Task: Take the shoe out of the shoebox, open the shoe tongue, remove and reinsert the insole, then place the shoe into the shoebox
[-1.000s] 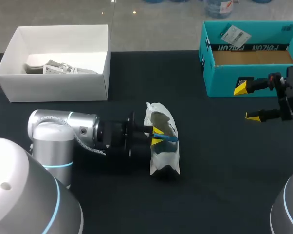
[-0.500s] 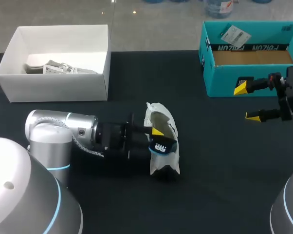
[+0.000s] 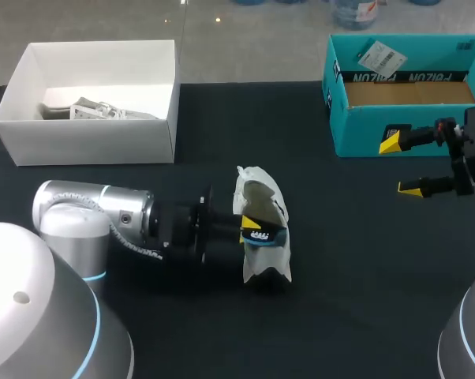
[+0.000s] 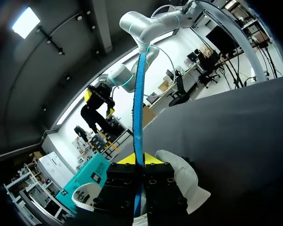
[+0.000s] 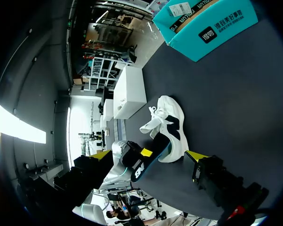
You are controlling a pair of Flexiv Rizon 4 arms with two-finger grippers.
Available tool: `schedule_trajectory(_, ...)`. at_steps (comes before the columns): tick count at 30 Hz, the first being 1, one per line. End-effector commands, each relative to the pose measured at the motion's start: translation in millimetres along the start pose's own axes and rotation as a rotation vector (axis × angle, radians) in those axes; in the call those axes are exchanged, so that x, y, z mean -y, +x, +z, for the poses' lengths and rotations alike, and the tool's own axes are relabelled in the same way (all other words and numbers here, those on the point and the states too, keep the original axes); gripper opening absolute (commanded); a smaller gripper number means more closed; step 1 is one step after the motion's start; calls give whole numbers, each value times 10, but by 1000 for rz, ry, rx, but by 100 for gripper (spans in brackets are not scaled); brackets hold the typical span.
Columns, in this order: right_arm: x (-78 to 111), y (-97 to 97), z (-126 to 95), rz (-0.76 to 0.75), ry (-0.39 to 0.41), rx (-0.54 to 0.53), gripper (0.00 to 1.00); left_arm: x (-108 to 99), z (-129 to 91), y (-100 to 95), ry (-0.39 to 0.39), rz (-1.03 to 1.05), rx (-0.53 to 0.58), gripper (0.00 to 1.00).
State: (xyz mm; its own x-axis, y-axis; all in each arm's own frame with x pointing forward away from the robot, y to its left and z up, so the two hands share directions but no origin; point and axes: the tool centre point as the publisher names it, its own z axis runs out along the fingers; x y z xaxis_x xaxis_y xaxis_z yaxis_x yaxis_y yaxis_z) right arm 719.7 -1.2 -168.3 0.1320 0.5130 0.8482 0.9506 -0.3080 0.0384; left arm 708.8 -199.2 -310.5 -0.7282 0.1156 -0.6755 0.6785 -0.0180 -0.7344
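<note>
As my left gripper (image 3: pixel 252 225) clamps the insole (image 3: pixel 263 235) partly out of the shoe (image 3: pixel 261 193), reinsertion is underway; next, settle it in and let go; right gripper (image 3: pixel 399 164) open.

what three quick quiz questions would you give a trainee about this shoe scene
1. True or false: the right tool is holding the shoe.
2. Pick one: the left tool is shut on A) a lace, B) the blue insole, C) a box lid.
3. Fill in: the shoe rests on the dark ___.

Key: 1 false, it hangs open well away from the shoe. 2 B, with the insole partly out of the shoe. 3 table.
</note>
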Motion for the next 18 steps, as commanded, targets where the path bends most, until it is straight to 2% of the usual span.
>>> schedule_trajectory(1, 8, 2, 7, 2, -1, 3, 100, -24, 43, 41, -11, 2, -3, 0)
schedule_trajectory(10, 8, 2, 7, 2, -1, 3, 100, -235, 108, 55, -73, 10, 0, 0)
schedule_trajectory(18, 8, 2, 7, 2, -1, 3, 100, -405, 76, 1, -126, 9, 32, 0)
